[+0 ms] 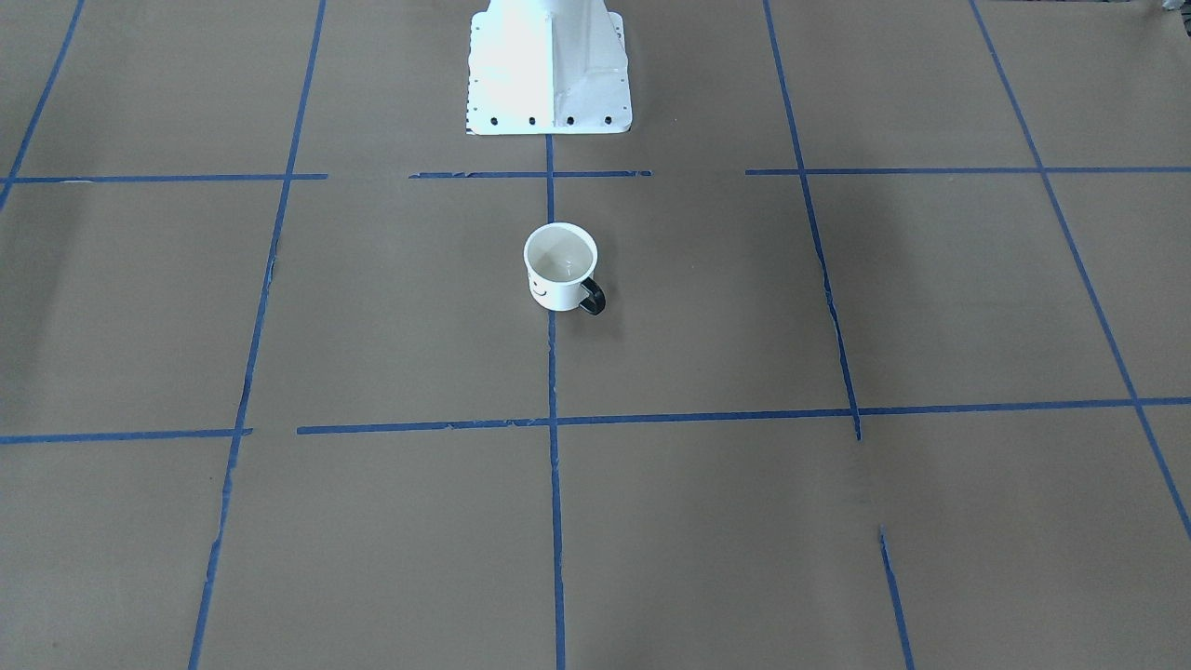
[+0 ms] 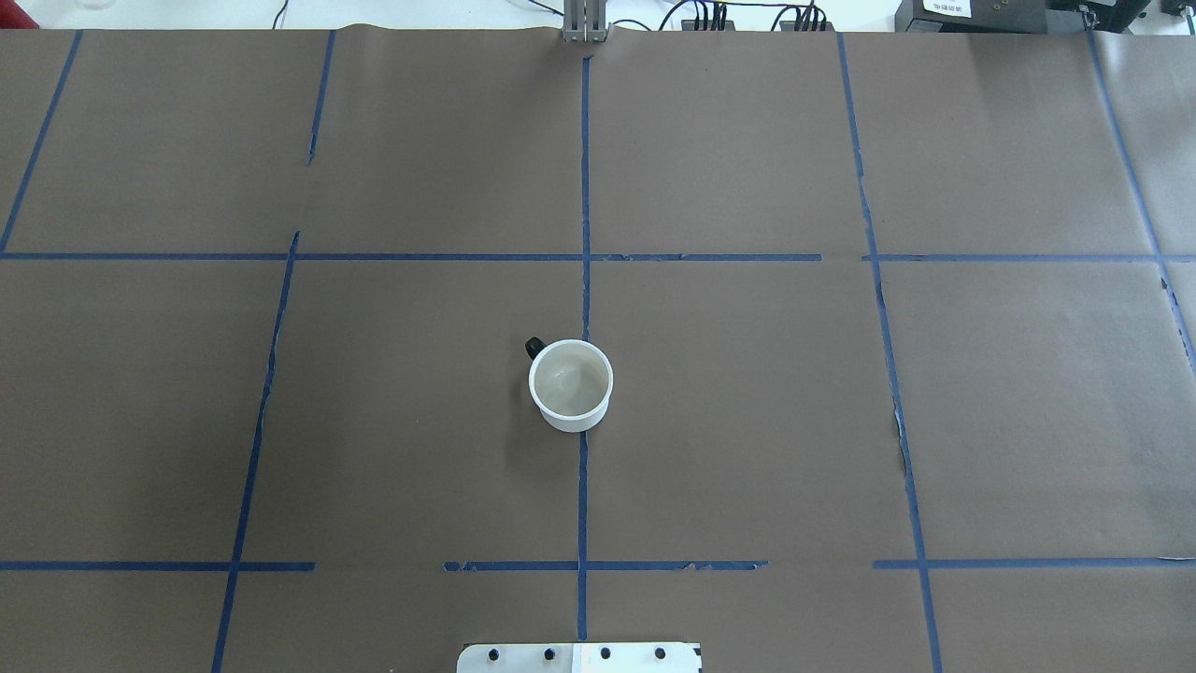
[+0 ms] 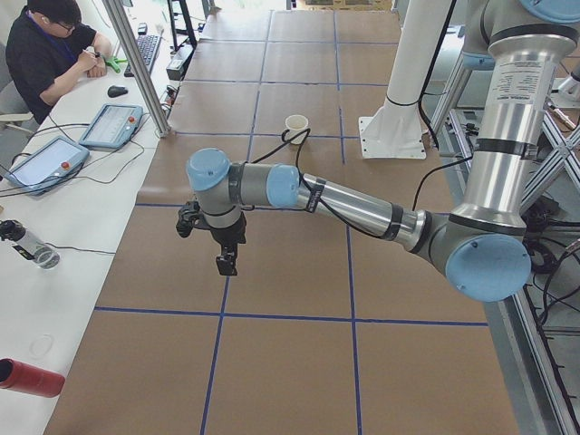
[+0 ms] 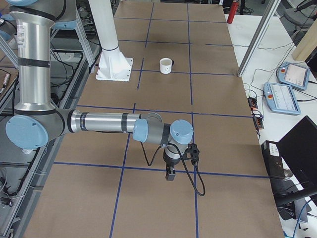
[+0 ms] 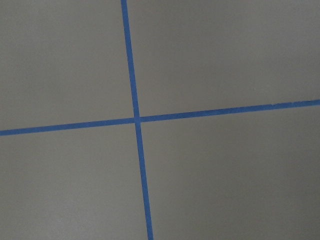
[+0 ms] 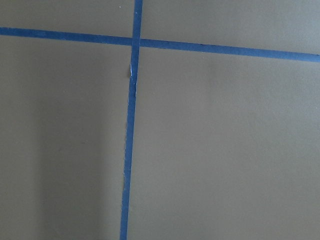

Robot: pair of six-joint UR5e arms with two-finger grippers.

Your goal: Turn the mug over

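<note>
The white mug (image 2: 570, 384) stands upright, mouth up, near the table's middle, on the centre blue line. Its black handle (image 2: 533, 348) points to the upper left in the overhead view. In the front-facing view the mug (image 1: 560, 266) shows part of a smiley face and its handle at the lower right. It is also small in the left view (image 3: 296, 128) and the right view (image 4: 166, 65). My left gripper (image 3: 226, 263) hangs over the table far from the mug. My right gripper (image 4: 171, 174) hangs far from it on the other side. I cannot tell whether either is open.
Brown paper with a blue tape grid covers the table (image 2: 747, 393). The robot's white base (image 1: 549, 70) stands behind the mug. An operator (image 3: 50, 50) sits at a side desk with tablets. A red cylinder (image 3: 32, 377) lies on that desk. Both wrist views show only paper and tape.
</note>
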